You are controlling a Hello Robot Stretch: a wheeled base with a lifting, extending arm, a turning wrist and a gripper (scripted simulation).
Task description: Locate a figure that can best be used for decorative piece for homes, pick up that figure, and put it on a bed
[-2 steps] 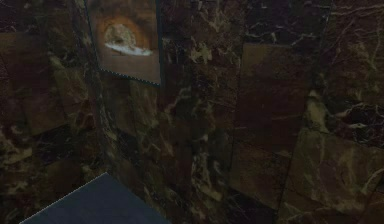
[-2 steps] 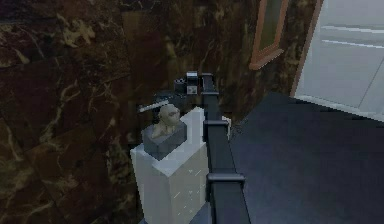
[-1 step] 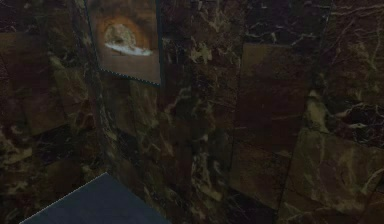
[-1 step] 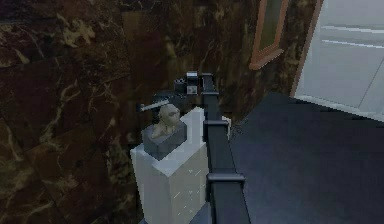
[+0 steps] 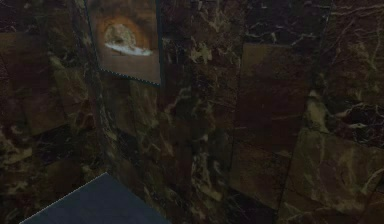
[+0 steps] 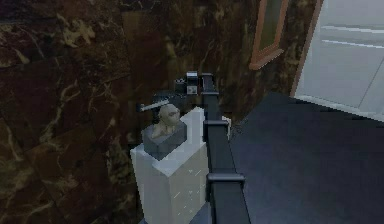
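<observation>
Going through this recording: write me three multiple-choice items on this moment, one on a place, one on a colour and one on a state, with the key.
1. Where does the tan figure stand? A on a chair; B on the white pedestal; C on a shelf.
2. What colour is the door at the arm side view's right? A white; B red; C green.
3. Does the gripper hold anything? A yes, a thing hanging clear of every surface; B nothing; C cannot tell.
Key: 1 B, the figure's grey base rests on the pedestal's top. 2 A, its panels are white. 3 C, the figure stands on the pedestal right at the gripper's far end.
</observation>
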